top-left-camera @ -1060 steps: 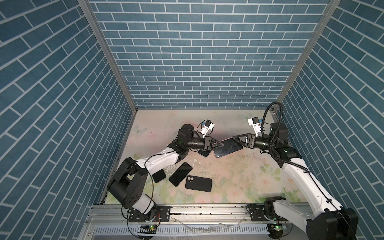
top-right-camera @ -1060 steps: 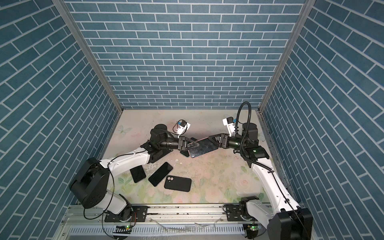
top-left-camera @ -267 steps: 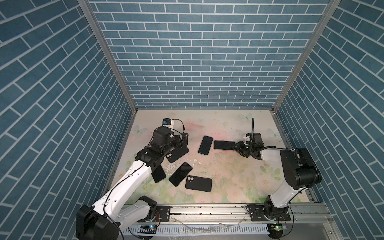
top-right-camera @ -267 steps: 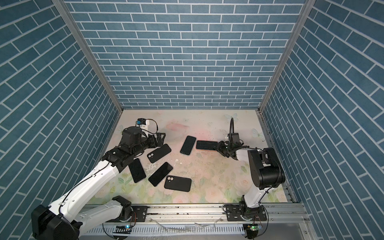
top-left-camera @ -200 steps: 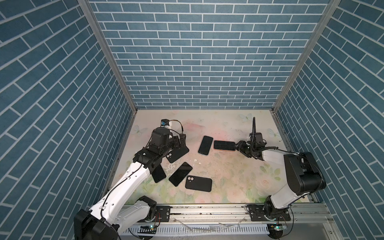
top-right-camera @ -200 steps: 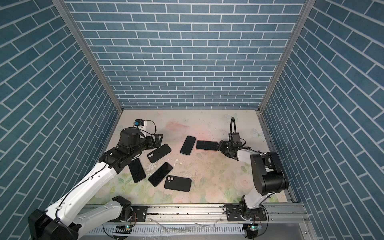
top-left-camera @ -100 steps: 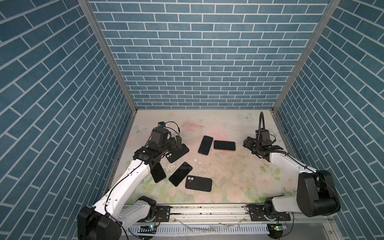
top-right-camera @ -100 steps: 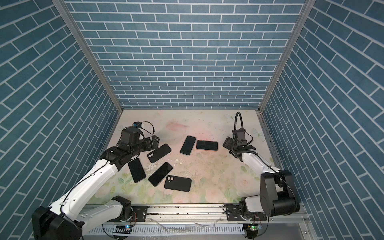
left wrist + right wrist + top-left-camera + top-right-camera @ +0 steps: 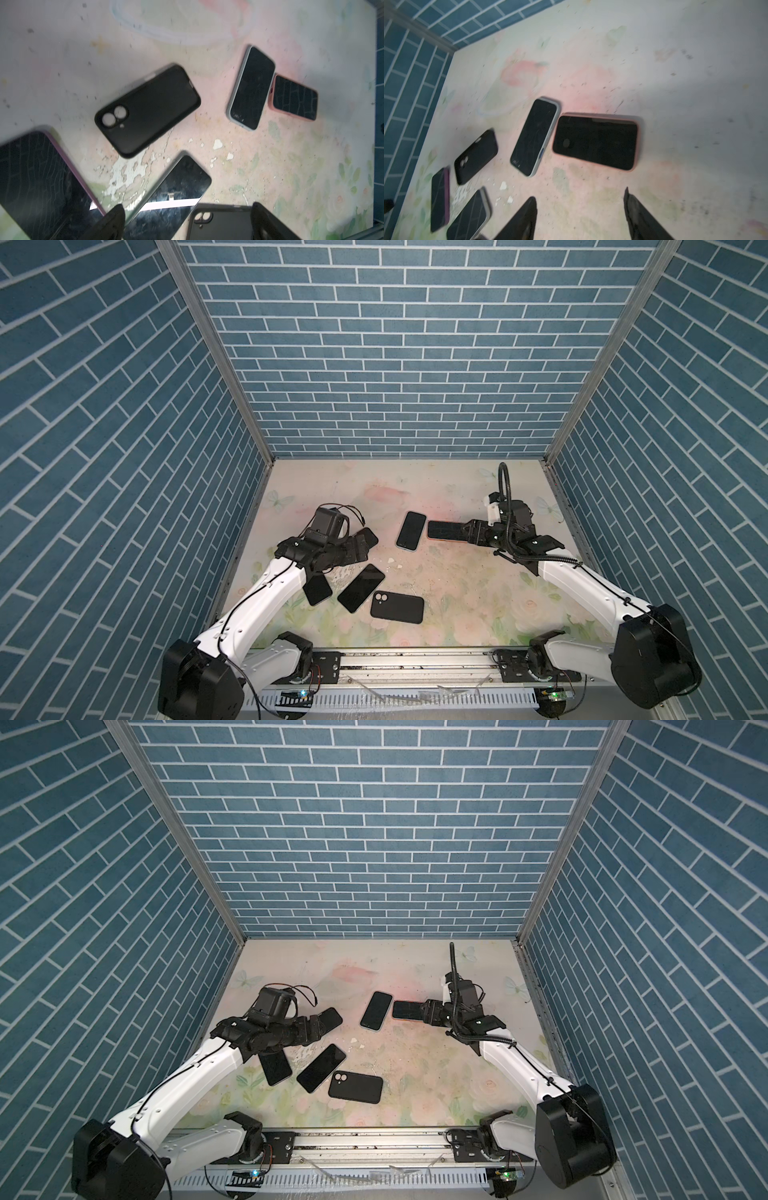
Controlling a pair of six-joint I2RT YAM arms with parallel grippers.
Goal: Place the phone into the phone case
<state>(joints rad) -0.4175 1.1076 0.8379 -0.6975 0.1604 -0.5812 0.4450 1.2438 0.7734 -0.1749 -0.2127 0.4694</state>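
— Crowded around the left claw (image 9: 360, 548)?

— Very. Hangs spread wide, gripping nothing, beside an empty black case (image 9: 147, 110) — open side up, pale surface (image 9: 457, 585) visible through the camera holes. Partly hides that case in both top views.

— And further forward?

— Three in a fan. First a purple-cased phone (image 9: 318, 589), half under the left arm. Then the grey-edged phone (image 9: 360, 588), screen up and bare as far as can be told. Then a second black case (image 9: 397, 609), with its camera cut-out nearest that phone. Nothing sits inside.

— Over by the right claw (image 9: 579, 196)?

— Parted as well, holding nothing, pointing at a pink-cased phone (image 9: 596, 142) — case filled, screen up. Covers one end of it in both top views. Just beside the other end, a pale-cased phone (image 9: 534, 137) with a cracked screen, also snug in its case.
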